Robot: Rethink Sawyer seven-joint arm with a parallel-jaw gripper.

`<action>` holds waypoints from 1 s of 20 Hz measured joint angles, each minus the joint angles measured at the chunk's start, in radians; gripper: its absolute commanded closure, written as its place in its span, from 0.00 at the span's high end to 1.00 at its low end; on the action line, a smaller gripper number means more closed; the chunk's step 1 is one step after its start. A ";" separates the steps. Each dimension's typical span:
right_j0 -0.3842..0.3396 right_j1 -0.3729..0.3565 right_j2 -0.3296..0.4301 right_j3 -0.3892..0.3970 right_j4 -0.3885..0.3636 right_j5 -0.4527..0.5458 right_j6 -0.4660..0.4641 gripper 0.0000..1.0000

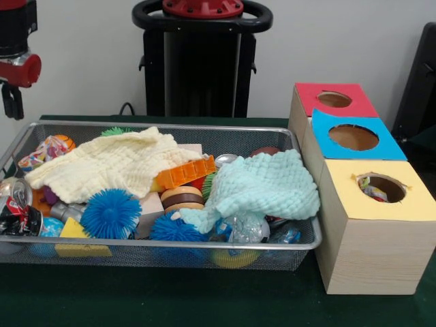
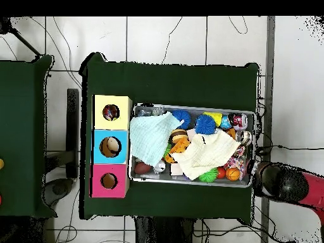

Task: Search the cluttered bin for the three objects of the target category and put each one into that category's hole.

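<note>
The wire mesh bin (image 1: 161, 241) is full of clutter; it also shows in the overhead view (image 2: 192, 180). A white cloth with coloured dots (image 1: 33, 161) peeks out at the bin's left end beside an orange ball (image 1: 60, 143). Another dotted cloth (image 1: 373, 191) lies inside the yellow box's hole (image 1: 383, 187), also seen from overhead (image 2: 111, 112). The third is hidden. My gripper (image 1: 11, 101) hangs above and behind the bin's left end, clear of its contents. I cannot tell whether it is open. The arm (image 2: 290, 184) shows off the bin's right end from overhead.
A pale yellow knitted cloth (image 1: 112, 162) and a mint-green knitted cloth (image 1: 262, 187) cover much of the bin. Blue spiky balls (image 1: 110, 213), an orange plastic piece (image 1: 184, 172) and a crushed can (image 1: 15, 204) lie among them. Blue-faced (image 1: 353, 137) and red-faced (image 1: 334, 99) holes sit behind the yellow one.
</note>
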State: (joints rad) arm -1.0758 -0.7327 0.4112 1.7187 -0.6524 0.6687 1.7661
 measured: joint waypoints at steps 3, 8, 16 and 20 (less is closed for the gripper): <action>-0.003 0.010 0.000 0.001 0.000 0.000 0.000 0.00; -0.003 0.031 0.000 0.002 0.000 0.000 0.000 0.00; -0.003 0.041 0.000 0.006 -0.001 0.000 0.000 1.00; -0.002 0.041 0.000 0.008 -0.001 0.000 0.000 1.00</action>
State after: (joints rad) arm -1.0776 -0.6917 0.4112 1.7264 -0.6534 0.6687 1.7661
